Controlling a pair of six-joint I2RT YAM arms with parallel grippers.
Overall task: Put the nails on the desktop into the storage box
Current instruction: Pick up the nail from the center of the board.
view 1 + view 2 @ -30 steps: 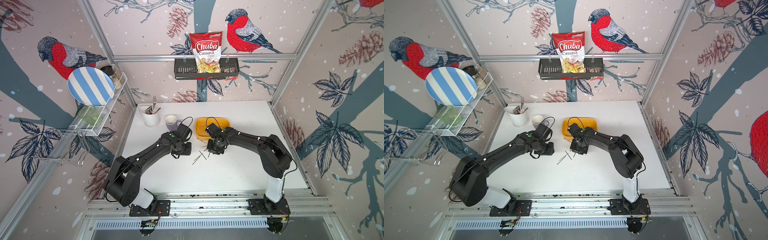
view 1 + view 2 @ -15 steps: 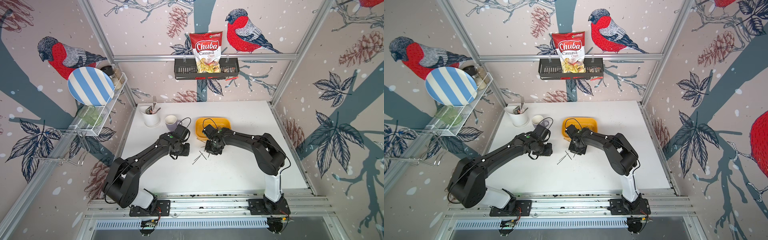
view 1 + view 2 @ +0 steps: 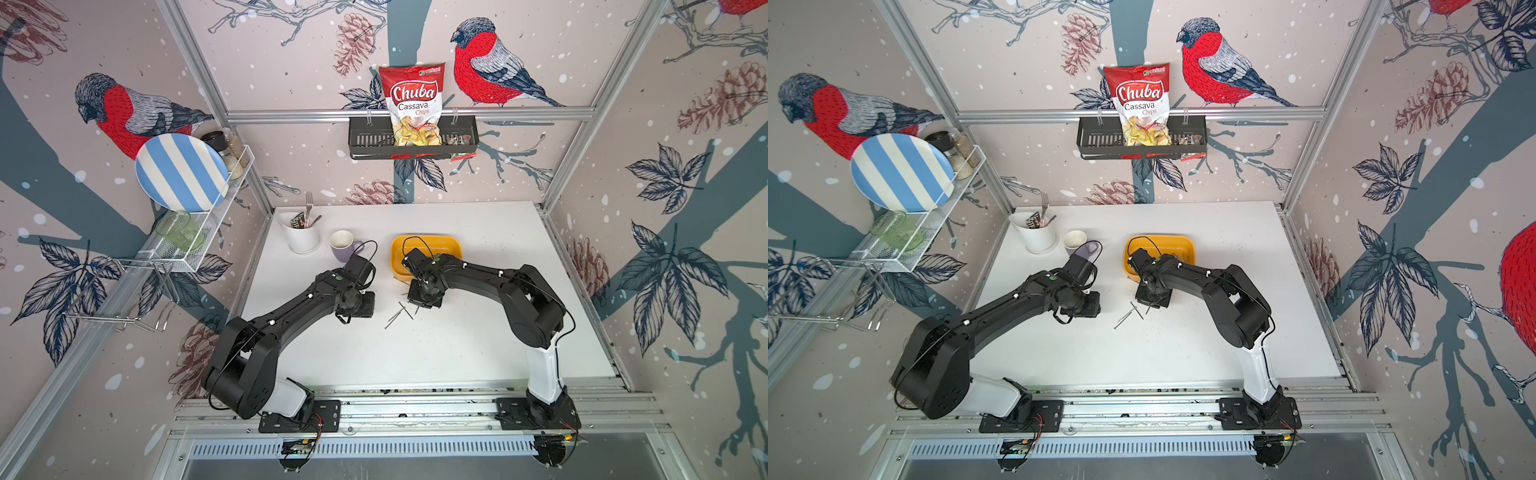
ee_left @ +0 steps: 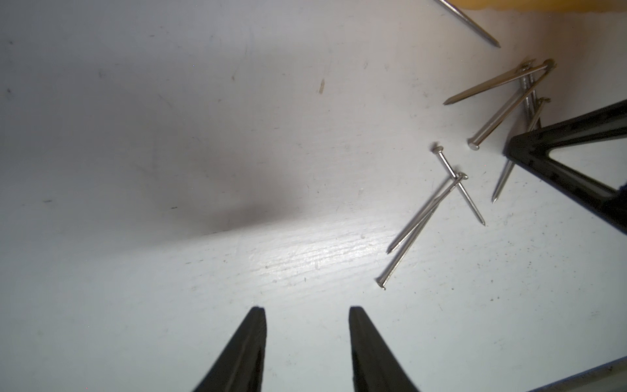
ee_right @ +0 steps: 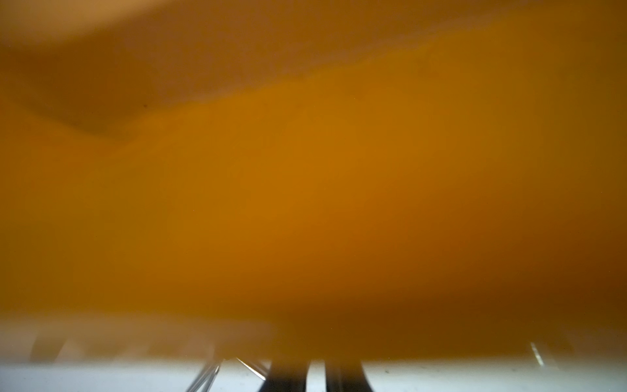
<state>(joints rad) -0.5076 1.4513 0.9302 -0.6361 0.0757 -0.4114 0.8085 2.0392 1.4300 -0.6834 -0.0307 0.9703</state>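
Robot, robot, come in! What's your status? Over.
Left gripper open, empty. Right gripper down among nails beside storage box, grip unclear. No obstacle seen.

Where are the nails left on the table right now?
In both top views the nails lie loose on the white table near its middle, just in front of the yellow box and right beside the right gripper.

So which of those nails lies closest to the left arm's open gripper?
The nail in the crossed trio whose flat head points toward the left gripper; the rest lie farther off.
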